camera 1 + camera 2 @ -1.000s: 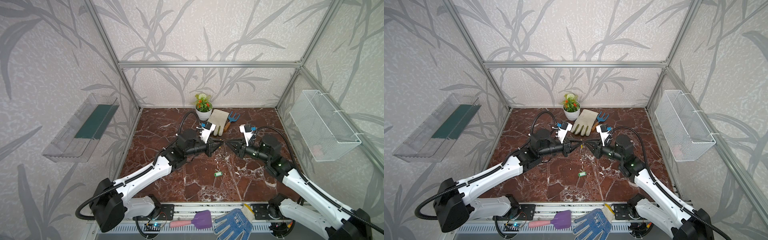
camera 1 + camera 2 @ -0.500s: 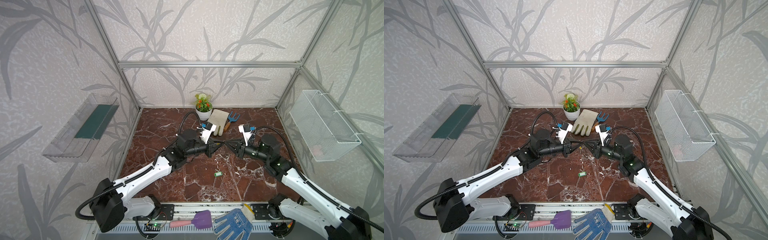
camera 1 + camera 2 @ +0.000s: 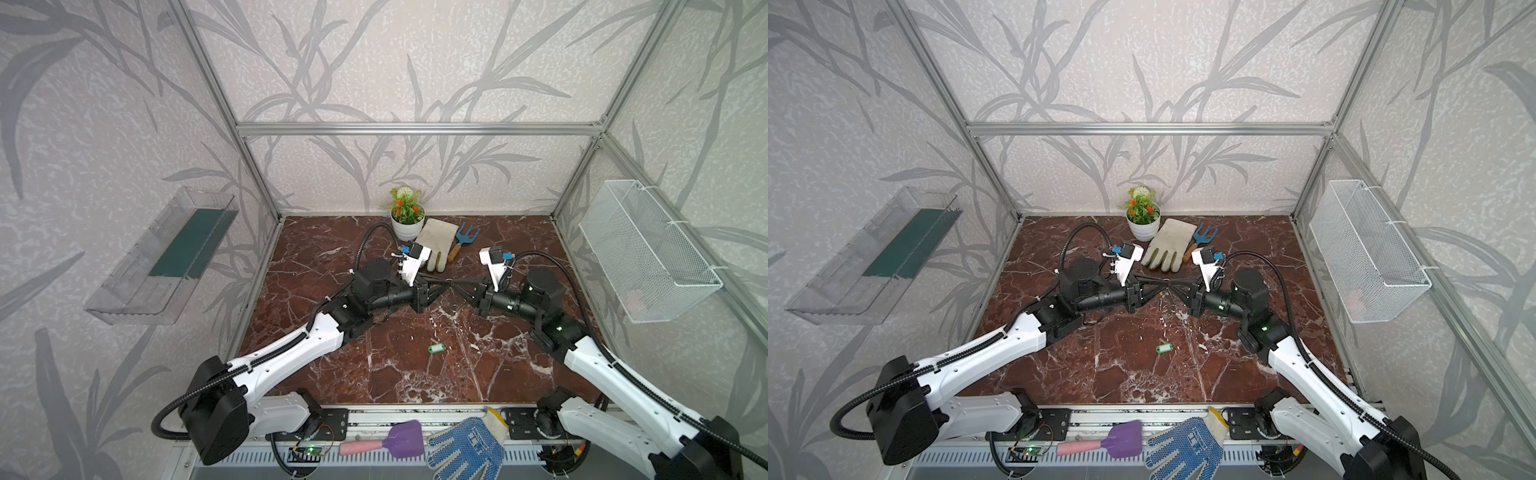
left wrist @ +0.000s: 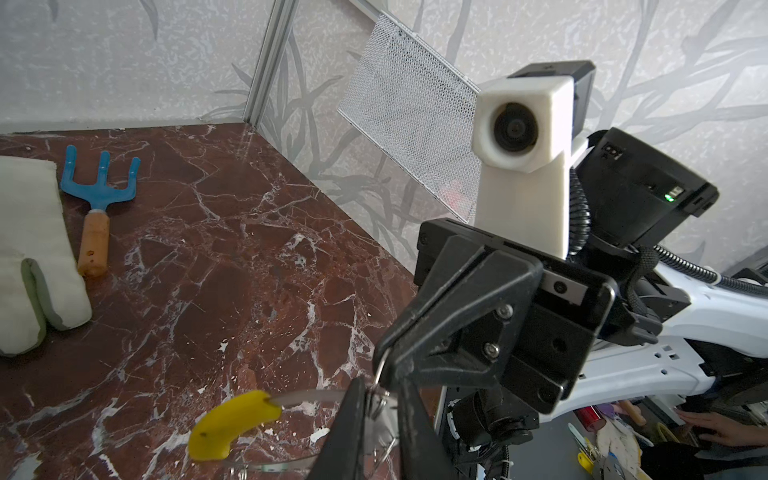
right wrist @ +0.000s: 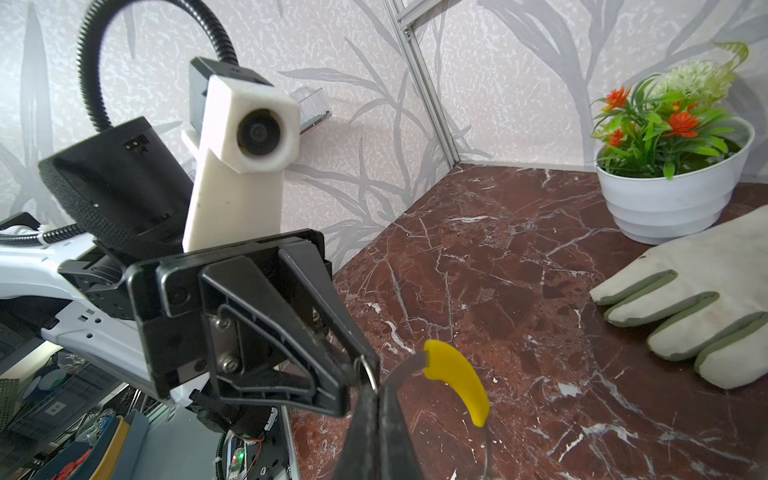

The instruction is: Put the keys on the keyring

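Both grippers meet tip to tip above the middle of the floor, much as they did a second ago. The left gripper (image 3: 441, 287) and the right gripper (image 3: 458, 286) have hardly shifted. The small green plastic key tag (image 3: 436, 348) lies where it lay, flat on the stone, nearer the front than the grippers and apart from both.

Nearest, on the front rail, lie a purple plastic scoop with a pink handle (image 3: 388, 442) and a blue dotted work glove (image 3: 465, 451). Beyond them spreads the dark red marble floor (image 3: 316, 249), veined white. Behind the grippers lie a pale fabric gardening glove (image 3: 436, 239) and a blue hand rake with a wooden handle (image 3: 462, 243). A white pot of artificial flowers (image 3: 407, 220) stands at the back wall. A clear plastic shelf (image 3: 166, 257) hangs on the left wall and a white wire mesh basket (image 3: 648, 249) on the right.

In the right wrist view the right gripper's jaws are pressed together on the large thin grey metal hoop with a yellow plastic sleeve (image 5: 457, 382), held in the air, gripped just beside the sleeve. In the left wrist view the left gripper's jaws stand a narrow gap apart, with small silver rings (image 4: 376, 399) in that gap. Whether its pads touch the hoop cannot be told.
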Controlling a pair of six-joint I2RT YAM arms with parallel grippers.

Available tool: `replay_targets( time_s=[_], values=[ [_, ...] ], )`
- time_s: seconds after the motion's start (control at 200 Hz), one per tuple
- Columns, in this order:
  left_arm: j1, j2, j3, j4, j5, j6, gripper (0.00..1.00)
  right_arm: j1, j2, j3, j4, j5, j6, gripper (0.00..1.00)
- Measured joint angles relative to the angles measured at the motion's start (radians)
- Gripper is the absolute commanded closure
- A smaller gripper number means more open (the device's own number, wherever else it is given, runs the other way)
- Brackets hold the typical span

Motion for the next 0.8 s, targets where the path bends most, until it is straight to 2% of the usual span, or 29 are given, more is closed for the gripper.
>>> replay_targets(
  time_s=[0.175, 0.395, 0.8],
  values=[
    [0.026, 0.0, -0.015, 0.093, 0.029, -0.071, 0.81, -0.063, -0.006, -0.026, 0.045, -0.043, -0.001, 1.0],
    [0.048, 0.027, -0.02, 0.206, 0.088, -0.153, 0.8, -0.07, -0.017, -0.036, 0.078, -0.091, -0.015, 1.0],
    [0.053, 0.079, -0.02, 0.253, 0.16, -0.2, 0.81, -0.075, 0.002, -0.036, 0.128, -0.156, -0.014, 1.0]
  ],
)
